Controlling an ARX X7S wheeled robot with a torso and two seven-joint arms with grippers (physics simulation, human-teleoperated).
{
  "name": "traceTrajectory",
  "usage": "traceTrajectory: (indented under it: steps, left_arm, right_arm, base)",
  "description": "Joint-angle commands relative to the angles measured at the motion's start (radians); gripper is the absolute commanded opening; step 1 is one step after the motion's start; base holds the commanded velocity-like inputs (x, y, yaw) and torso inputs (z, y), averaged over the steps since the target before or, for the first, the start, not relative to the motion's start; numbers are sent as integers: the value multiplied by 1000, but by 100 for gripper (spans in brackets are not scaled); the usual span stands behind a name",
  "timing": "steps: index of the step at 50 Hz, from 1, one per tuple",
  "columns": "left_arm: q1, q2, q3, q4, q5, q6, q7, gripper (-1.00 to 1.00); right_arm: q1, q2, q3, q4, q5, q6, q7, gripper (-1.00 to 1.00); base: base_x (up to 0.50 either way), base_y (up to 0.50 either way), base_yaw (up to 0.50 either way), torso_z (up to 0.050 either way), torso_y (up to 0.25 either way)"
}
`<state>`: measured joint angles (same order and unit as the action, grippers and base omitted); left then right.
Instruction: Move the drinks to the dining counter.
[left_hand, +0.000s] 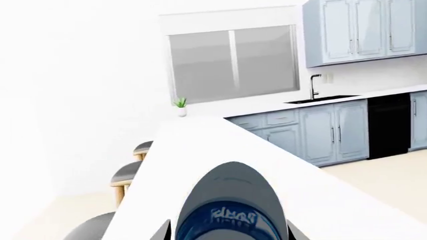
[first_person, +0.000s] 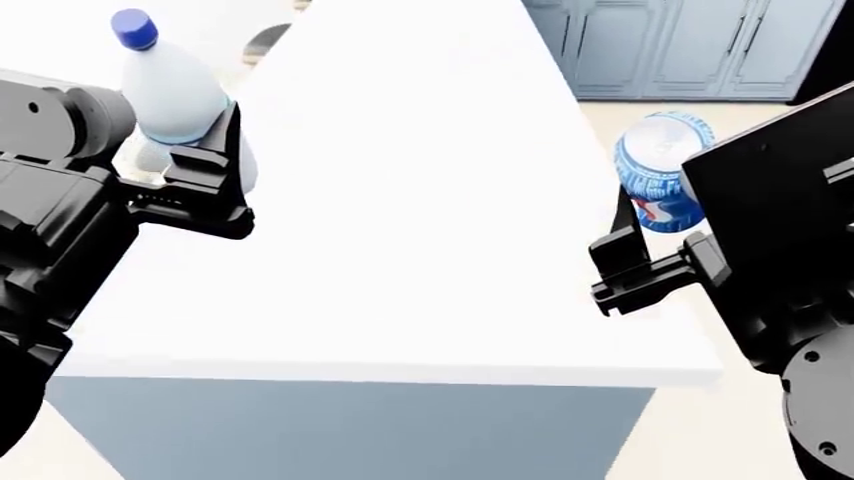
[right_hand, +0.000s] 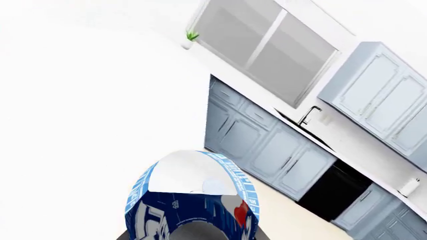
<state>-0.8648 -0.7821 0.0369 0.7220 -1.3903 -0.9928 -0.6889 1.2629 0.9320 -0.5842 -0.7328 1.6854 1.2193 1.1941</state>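
My left gripper (first_person: 187, 165) is shut on the clear water bottle (first_person: 167, 90) with a blue cap and holds it above the left edge of the long white dining counter (first_person: 400, 200). The bottle fills the near part of the left wrist view (left_hand: 230, 210). My right gripper (first_person: 634, 235) is shut on the blue soda can (first_person: 661, 170) with a red-white logo and holds it at the counter's right edge, partly over the floor. The can fills the near part of the right wrist view (right_hand: 193, 200).
Grey round stools (left_hand: 127, 172) stand along the counter's left side. Pale blue cabinets (left_hand: 320, 130), a sink with a tap (left_hand: 313, 87), a black appliance (left_hand: 389, 125) and a window (left_hand: 233, 62) line the far wall. A small plant (left_hand: 181, 106) sits by the window.
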Motion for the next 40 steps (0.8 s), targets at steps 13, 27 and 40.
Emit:
traceTrajectory:
  steps: [13,27,40]
  left_arm:
    - [20,-8,-15,6,1,23,-4,-100]
    - [20,-9,-8,4,4,25,-4,-100]
    - [-38,51,108,-110,131,15,97,-100]
  right_arm:
    - [-4,9,12,-16,-32,-13,-13,-100]
    - [-37,9,24,-12,-52,-56,-37,-100]
    - [-40,-43,47,73,-73,-117,-143,-100]
  base:
    - [-104,498,0,0,2]
    - [-7,36,0,1,1]
    - [0,0,0,0,1]
